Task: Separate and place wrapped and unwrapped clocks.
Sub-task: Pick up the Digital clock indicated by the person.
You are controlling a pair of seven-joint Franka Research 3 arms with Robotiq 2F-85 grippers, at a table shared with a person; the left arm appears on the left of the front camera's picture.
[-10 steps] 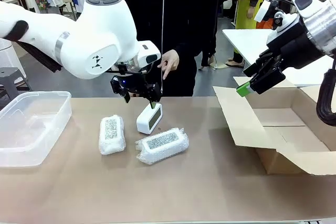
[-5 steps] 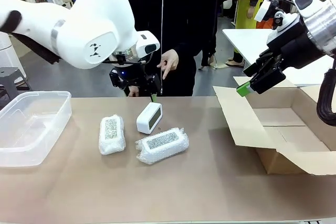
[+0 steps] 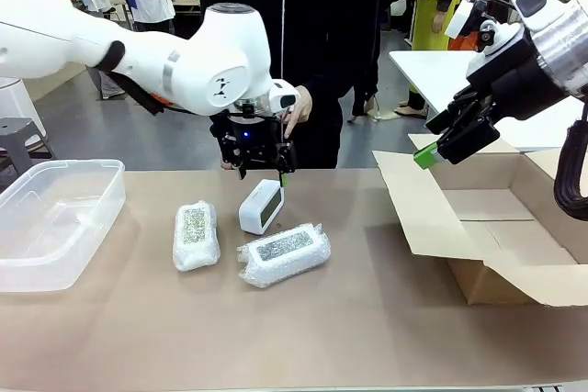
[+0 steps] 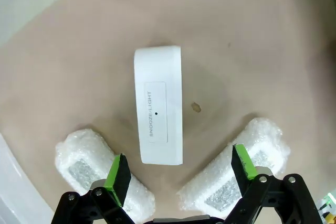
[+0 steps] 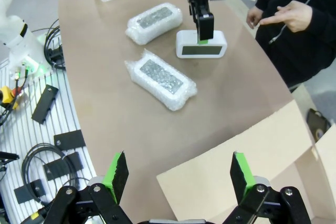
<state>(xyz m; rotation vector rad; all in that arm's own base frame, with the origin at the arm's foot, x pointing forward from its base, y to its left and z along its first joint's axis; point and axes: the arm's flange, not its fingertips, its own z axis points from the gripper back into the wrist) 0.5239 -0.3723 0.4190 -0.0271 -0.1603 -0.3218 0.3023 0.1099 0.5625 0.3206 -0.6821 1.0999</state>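
**A:** Three clocks are lying mid-table. The bare clock (image 3: 261, 206) is standing on its base. The left bundle (image 3: 196, 234) and right bundle (image 3: 284, 252) are lying just beside it on the robot's side.

**B:** Which arm is sitting nearer?

**A:** The left gripper (image 3: 262, 172) is hanging just above the bare clock's far end, jaws spread wide and gripping nothing. The right gripper (image 5: 178, 174) is waiting well apart above the box (image 3: 432, 218) flap, also spread and empty.

**B:** How is the clock lying against the left jaws?

**A:** In the left wrist view the snooze bar (image 4: 156, 111) is facing up at the camera. The long axis is running straight away from the wrist, crosswise to the jaw gap, so the jaws are lining up with the narrow width, not the length. The clock is sitting ahead of the jaws, slightly off-centre. Each bundle is lying close under one jaw.

**B:** Judgement?

**A:** Probably no roll is needed, only a small shift along the axis before descending. The risk I am noting is a jaw grazing a bundle.
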